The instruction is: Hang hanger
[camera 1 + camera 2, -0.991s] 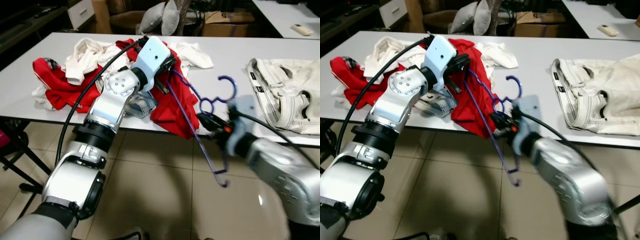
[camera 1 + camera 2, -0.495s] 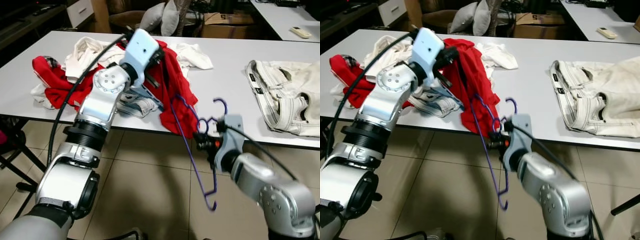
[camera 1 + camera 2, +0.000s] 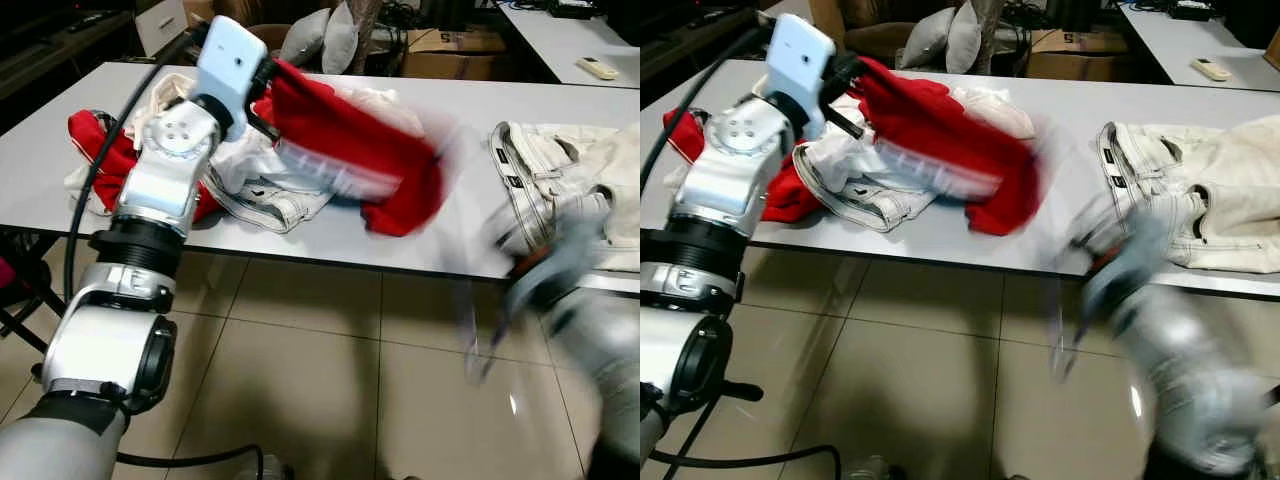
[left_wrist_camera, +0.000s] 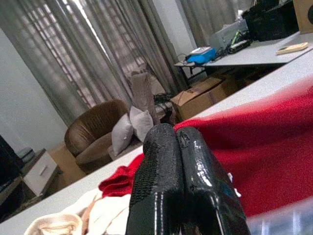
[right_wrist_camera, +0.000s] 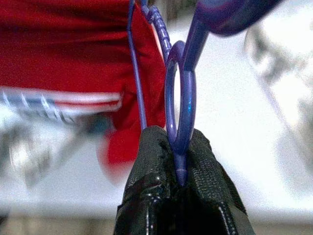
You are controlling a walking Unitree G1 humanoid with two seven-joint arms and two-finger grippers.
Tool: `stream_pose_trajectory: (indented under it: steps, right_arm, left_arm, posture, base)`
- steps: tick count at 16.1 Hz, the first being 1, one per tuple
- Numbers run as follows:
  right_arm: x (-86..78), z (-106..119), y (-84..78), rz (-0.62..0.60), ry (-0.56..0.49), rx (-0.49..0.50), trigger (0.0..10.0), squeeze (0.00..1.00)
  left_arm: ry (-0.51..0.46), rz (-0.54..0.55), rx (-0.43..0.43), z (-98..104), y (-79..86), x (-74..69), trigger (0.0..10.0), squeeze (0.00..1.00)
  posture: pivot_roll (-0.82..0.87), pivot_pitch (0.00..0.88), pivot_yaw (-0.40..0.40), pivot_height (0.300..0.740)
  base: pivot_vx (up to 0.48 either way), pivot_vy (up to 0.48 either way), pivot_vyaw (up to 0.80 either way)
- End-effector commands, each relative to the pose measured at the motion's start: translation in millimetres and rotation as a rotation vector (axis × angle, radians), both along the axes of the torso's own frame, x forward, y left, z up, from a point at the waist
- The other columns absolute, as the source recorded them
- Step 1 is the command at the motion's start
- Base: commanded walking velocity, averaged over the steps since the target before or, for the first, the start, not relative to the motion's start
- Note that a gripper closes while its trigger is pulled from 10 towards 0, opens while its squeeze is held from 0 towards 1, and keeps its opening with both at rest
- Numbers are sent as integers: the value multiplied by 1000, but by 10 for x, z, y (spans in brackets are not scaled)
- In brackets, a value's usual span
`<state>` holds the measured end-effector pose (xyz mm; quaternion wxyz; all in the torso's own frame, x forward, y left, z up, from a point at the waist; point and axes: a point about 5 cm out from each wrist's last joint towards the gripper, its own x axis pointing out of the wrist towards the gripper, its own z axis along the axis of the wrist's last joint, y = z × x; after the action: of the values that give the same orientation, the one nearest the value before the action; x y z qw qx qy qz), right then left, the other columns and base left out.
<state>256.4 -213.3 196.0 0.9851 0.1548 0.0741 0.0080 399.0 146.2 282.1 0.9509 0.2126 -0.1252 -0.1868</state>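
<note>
My left gripper [image 3: 268, 85] is raised over the white table [image 3: 440, 250] and is shut on a red garment [image 3: 340, 140]. The cloth stretches from it to the right and is blurred. In the left wrist view the fingers [image 4: 161, 161] press together with red cloth [image 4: 274, 147] behind them. My right gripper [image 5: 178, 142] is shut on the loop of a purple hanger [image 5: 181, 98] below its hook. In the eye views that arm [image 3: 570, 290] is a blur off the table's front right edge. The hanger [image 3: 478, 345] hangs below it over the floor.
White jeans [image 3: 560, 180] lie at the table's right end. A heap of white and red clothes [image 3: 120, 150] and a striped pale garment [image 3: 270, 200] lie on the left. Tiled floor [image 3: 300, 380] lies in front of the table. A second table [image 3: 560, 30] stands behind.
My left gripper has risen and moved left, pulling the red garment up. My right arm has swung right with the hanger, which has come away from the red cloth.
</note>
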Motion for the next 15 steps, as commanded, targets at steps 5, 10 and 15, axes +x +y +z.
stream_pose_trajectory:
  steps: [5, 10, 15]
  right_arm:
    - [-157, -428, 370, 164, 184, 176, 10000, 0]
    - [-251, -667, 466, 167, 260, 318, 10000, 0]
    - [-113, -707, 409, 109, 192, 532, 10000, 0]
  left_arm:
    - [2, -118, -28, -120, -254, -130, 0, 0]
    - [3, -137, -56, -161, -307, -213, 0, 0]
    - [-14, -158, -112, -84, -224, -302, 0, 0]
  posture:
    - [-22, 4, 30, 740]
    - [-17, 12, 37, 740]
    - [-6, 15, 51, 740]
  base:
    - [0, 0, 0]
    - [0, 0, 0]
    - [0, 0, 0]
